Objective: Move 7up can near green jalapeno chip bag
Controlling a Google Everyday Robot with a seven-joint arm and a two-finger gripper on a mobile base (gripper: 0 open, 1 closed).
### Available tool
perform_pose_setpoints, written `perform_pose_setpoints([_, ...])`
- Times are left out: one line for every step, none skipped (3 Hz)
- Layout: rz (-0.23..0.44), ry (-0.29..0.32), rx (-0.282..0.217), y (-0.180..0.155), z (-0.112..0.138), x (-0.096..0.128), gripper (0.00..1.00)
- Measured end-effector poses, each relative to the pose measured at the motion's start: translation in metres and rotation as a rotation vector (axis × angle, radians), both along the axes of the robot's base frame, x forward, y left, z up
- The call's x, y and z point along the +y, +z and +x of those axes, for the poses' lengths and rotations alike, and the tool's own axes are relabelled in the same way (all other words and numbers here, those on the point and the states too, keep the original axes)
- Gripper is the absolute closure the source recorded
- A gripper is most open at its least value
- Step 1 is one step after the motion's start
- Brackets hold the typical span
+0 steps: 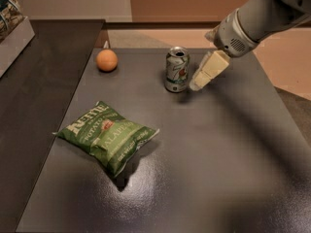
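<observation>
The 7up can [177,69] stands upright at the back middle of the dark table [218,154]. It is silver-white with a green logo and a silver top. The green jalapeno chip bag [108,135] lies flat at the front left, well apart from the can. My gripper [199,81] comes in from the upper right on a grey arm. Its pale fingers [210,70] point down and left, just to the right of the can, close to its side. I see nothing held in it.
A round orange fruit [106,60] sits at the back left of the table. A second dark counter [39,106] adjoins on the left, with a white box [13,30] at its far end. Tan floor lies beyond the table's right edge.
</observation>
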State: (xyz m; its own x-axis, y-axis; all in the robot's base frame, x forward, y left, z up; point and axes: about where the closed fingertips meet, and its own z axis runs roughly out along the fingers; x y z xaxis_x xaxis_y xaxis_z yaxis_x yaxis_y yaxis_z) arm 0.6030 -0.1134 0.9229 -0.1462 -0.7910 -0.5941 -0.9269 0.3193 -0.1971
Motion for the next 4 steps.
perform_pose_setpoints([0.051,0.011,0.005,-0.011,0.014,0.014,0.0])
perform_pose_setpoints([0.102,0.022,0.014,-0.019,0.028,0.025,0.0])
perform_pose_setpoints([0.129,0.042,0.026,-0.021,0.032,0.033,0.0])
perform_pose_setpoints([0.147,0.073,0.041,-0.021,0.032,0.042,0.17])
